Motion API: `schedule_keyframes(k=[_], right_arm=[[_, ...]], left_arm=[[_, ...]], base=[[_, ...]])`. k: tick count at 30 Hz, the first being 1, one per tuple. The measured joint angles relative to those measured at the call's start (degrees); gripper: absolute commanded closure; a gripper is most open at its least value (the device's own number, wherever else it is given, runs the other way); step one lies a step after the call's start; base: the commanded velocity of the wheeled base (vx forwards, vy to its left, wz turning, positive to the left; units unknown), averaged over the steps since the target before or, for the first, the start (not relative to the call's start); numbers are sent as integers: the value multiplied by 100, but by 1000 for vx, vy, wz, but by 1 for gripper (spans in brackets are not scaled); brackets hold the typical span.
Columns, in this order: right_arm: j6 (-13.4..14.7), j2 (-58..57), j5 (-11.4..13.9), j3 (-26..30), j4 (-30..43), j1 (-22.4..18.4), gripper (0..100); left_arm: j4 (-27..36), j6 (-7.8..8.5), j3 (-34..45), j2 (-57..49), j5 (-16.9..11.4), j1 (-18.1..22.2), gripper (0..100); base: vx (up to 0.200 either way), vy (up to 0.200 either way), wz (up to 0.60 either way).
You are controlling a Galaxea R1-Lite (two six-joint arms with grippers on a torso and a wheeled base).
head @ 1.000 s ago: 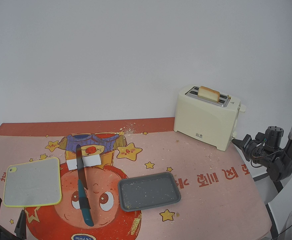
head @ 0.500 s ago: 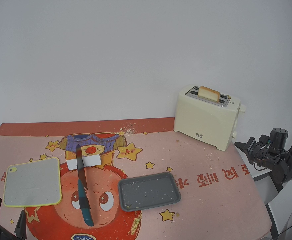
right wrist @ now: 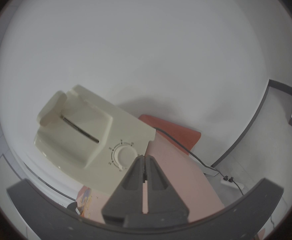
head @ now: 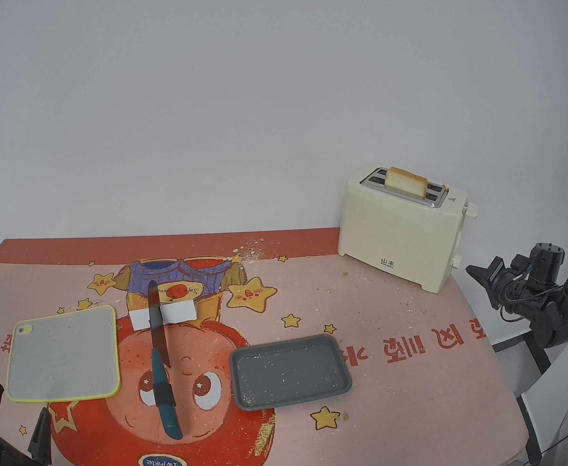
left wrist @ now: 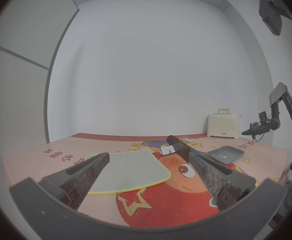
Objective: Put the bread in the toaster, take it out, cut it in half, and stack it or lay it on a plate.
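Table (head: 387, 305), bread (head: 406, 182) half-hidden in toaster (head: 400, 234)

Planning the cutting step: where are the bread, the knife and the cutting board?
bread (head: 406, 182), head view, its upright front face.
knife (head: 159, 371), head view, its teal handle.
cutting board (head: 64, 354), head view, its grey middle.

Golden bread slice (head: 406, 182) upright in cream toaster (head: 401, 230) slot

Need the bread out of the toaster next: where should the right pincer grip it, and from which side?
Take the bread by its top edge, the part standing clear of the toaster slot. Come straight down from above and close across its two flat faces; the toaster body hides the rest. The right pincer sits shut beside the toaster, so open it first.
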Motion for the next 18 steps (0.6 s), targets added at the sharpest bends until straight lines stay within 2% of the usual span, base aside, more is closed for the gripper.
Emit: schedule_keyframes(k=[1, 6, 18], right_arm=[[119, 5, -6, -41, 0, 5, 100], [323, 7, -20, -174, -9, 13, 100], [383, 7, -22, -257, -11, 145, 100]], left_arm=[[0, 0, 0, 0, 0, 0, 0], [0, 0, 0, 0, 0, 5, 0], [0, -1, 0, 0, 0, 0, 0]], base=[[0, 0, 0], [0, 0, 0], [0, 0, 0]])
